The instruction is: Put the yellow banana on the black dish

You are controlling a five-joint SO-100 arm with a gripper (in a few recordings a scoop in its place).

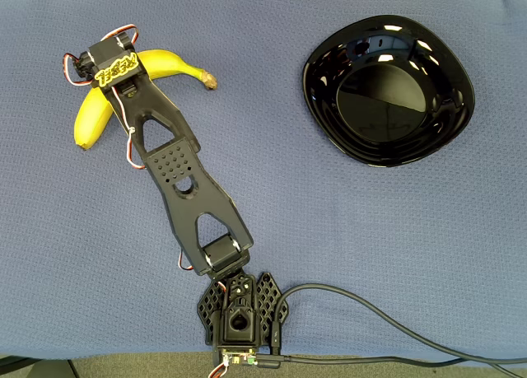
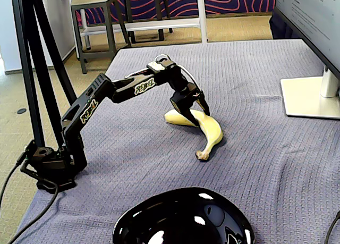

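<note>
While the fingers straddle the banana, grip unclear, yellow arm lettering is visible; dish well apart.

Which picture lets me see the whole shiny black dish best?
The overhead view. There the glossy black rounded-square dish shows whole, rim and flat centre, on the blue cloth, well apart from the curved yellow banana. In the fixed view the dish sits at the bottom edge, its near part cut off.
</note>
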